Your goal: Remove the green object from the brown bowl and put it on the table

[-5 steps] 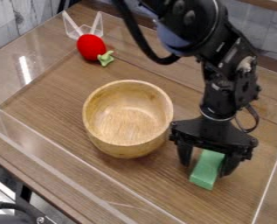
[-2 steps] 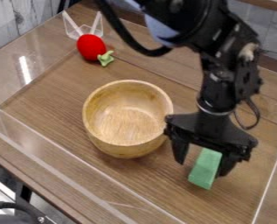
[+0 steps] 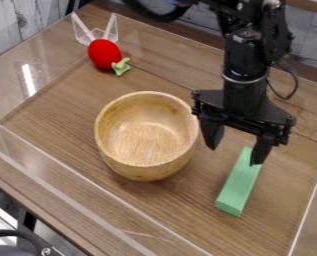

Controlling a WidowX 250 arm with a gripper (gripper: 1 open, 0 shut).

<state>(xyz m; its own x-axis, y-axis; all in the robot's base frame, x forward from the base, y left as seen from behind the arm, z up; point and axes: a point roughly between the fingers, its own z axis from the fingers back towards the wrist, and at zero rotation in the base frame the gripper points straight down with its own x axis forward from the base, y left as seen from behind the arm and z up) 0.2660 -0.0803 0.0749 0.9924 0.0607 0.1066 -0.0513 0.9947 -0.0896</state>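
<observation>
I see my claw (image 3: 237,137) spread wide with nothing in it, pointing straight down. The green object (image 3: 240,183) lies flat on the worktop (image 3: 67,100) just below it, untouched; the brown bowl (image 3: 146,134) sits beside it.

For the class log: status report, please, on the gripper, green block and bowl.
Gripper open, holding nothing, above the block. Green block flat on the table, right of the brown bowl, which is empty. Nothing in the way.
</observation>
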